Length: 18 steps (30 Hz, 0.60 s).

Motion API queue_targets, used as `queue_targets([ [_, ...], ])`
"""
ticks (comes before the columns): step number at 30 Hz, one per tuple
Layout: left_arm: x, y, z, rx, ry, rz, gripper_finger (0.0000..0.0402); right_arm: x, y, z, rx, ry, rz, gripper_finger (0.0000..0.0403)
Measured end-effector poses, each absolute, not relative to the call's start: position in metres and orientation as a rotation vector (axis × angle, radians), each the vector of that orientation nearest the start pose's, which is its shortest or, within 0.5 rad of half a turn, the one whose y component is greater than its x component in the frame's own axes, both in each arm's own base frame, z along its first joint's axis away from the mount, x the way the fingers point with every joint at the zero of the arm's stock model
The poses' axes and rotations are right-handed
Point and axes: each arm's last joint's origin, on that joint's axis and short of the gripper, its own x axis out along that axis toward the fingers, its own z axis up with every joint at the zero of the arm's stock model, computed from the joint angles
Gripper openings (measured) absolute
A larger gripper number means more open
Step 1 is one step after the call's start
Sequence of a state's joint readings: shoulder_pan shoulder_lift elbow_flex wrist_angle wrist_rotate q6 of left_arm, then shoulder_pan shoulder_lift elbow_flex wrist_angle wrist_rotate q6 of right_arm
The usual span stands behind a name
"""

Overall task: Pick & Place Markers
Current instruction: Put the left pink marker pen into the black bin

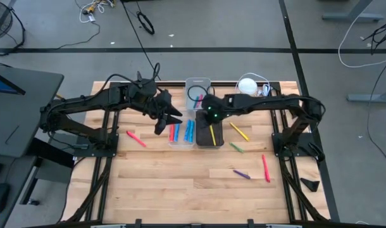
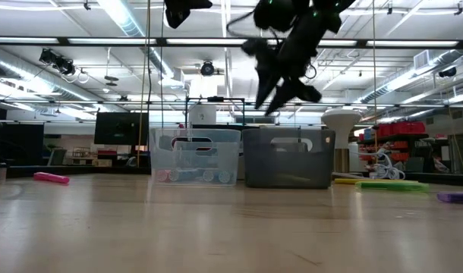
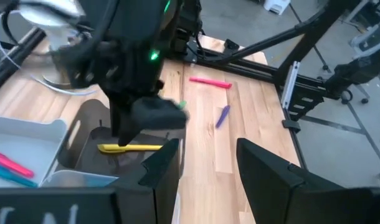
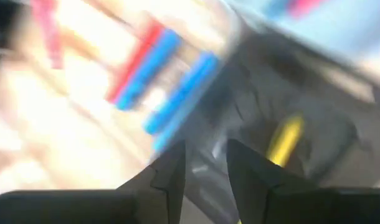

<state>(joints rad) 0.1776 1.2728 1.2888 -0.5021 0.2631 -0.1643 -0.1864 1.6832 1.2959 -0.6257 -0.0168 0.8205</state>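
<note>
Right gripper (image 1: 210,114) hangs over the dark bin (image 1: 209,135) with fingers a little apart and empty, well clear of the left gripper (image 1: 162,121), also spread.

readable text: none found

no lettering, label, brand mark, number or sign could be read in any of the four views. the clear bin (image 2: 195,155) and the dark bin (image 2: 289,158) showed plain walls in the low view. the markers (image 1: 180,132) carried no print that could be made out. the room behind the table held screens and shelving, but anything written there was too small to tell.
</note>
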Motion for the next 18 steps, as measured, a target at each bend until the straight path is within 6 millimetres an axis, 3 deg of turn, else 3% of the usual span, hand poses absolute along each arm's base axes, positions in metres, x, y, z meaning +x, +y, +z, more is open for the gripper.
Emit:
queue_targets([
  [11,0.27,0.045,0.378,-0.366,0.437,0.12,0.0165,0.34,-0.06,0.32,0.489,0.505,-0.154,0.0114],
  [18,0.269,0.047,0.378,-0.428,0.418,0.213,0.0165,0.342,-0.055,0.347,0.363,0.303,0.099,0.0114],
])
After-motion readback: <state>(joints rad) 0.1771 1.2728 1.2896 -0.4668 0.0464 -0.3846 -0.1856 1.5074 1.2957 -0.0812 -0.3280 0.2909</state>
